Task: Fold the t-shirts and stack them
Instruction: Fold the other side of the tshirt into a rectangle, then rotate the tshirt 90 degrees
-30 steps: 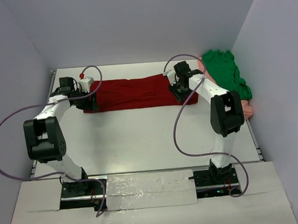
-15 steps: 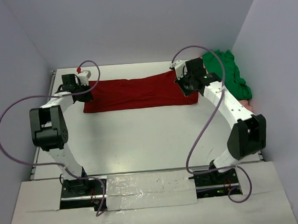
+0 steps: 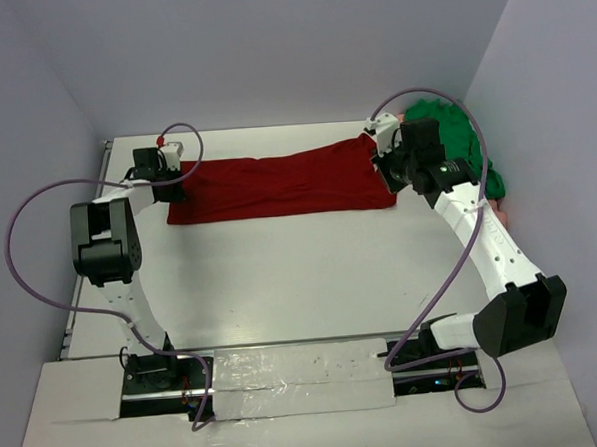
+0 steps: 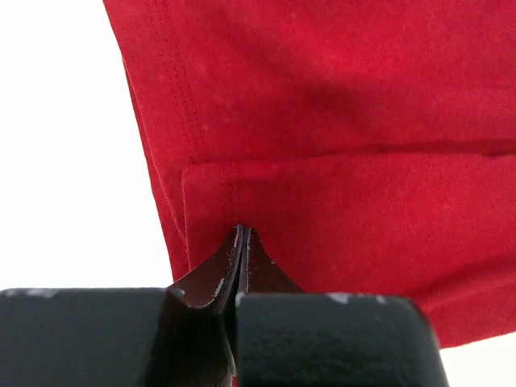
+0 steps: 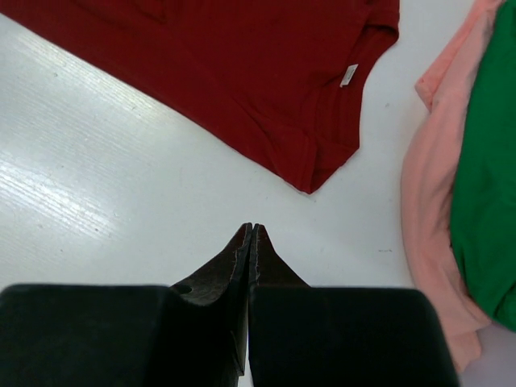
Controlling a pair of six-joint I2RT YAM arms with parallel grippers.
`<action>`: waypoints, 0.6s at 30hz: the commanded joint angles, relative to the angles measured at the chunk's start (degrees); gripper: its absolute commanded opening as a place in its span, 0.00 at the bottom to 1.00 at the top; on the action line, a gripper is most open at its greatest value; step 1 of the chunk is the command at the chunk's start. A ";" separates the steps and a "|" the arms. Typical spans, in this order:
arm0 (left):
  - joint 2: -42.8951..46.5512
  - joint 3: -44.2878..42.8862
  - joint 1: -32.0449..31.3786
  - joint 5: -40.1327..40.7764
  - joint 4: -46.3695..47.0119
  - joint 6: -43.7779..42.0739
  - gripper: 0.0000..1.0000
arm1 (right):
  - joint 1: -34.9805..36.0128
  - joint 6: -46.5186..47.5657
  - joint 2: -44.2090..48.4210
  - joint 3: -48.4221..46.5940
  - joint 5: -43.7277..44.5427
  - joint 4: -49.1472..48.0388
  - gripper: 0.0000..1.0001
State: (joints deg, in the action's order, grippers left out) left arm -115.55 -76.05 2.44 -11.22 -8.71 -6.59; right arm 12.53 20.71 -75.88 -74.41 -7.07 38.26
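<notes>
Dark red t-shirt (image 3: 276,185): I see it lying flat on the worktop (image 3: 282,284) as a long folded band across the upper middle of the overhead view, running left to right.
Neck label (image 5: 348,75): small and pale, at the collar near the top right of the right wrist view.
Left hand (image 4: 242,235): pressed shut, fingers together. The tips sit right at a stitched hem of the red cloth, at the band's left end in the overhead view (I cannot tell whether any fabric is pinched, since the cloth there looks flat).
Right hand (image 5: 251,232): closed tight with nothing in it. It hangs over bare worktop just below the shirt's pointed corner, apart from the cloth.
Green t-shirt (image 3: 452,140): bunched in the upper right of the overhead view, beyond the red shirt's right end.
Salmon pink t-shirt (image 5: 427,201): under the green one, with its edge showing down the right side of the right wrist view.
</notes>
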 commanded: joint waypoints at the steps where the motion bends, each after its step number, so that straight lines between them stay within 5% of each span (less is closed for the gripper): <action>1: 1.37 -0.42 -0.68 2.44 4.75 0.87 0.00 | -0.67 -0.76 2.84 0.67 -1.19 -0.12 0.00; 18: -1.87 -3.05 -1.65 6.12 6.07 1.84 0.00 | -1.99 -0.23 0.20 -0.38 -2.07 0.76 0.00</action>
State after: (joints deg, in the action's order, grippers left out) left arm -116.77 -77.19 1.15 -7.42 -5.08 -5.72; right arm 11.14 20.43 -75.70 -74.41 -8.49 38.68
